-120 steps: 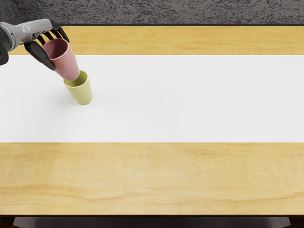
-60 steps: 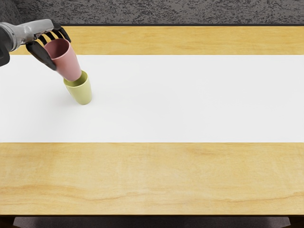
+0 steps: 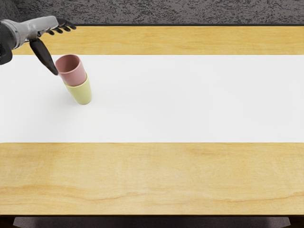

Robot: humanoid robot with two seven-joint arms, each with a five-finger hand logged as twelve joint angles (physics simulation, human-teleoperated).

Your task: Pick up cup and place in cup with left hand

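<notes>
My left hand (image 3: pixel 65 50) is at the upper left with its fingers spread and nothing held. Its thumb tip is right beside the rim of the pink cup (image 3: pixel 74 76); whether they touch I cannot tell. The pink cup stands inside the yellow-green cup (image 3: pixel 82 92), its lower part hidden by that cup's wall and its upper part showing above the rim. The yellow-green cup stands upright on the white strip.
A white strip (image 3: pixel 190 99) runs across the wooden table (image 3: pixel 156 175) from side to side. The table's back edge meets a dark grey textured surface (image 3: pixel 166 12).
The left hand's fingers opened and let go of the pink cup. The cup dropped down into the yellow-green cup, which has stayed where it was.
</notes>
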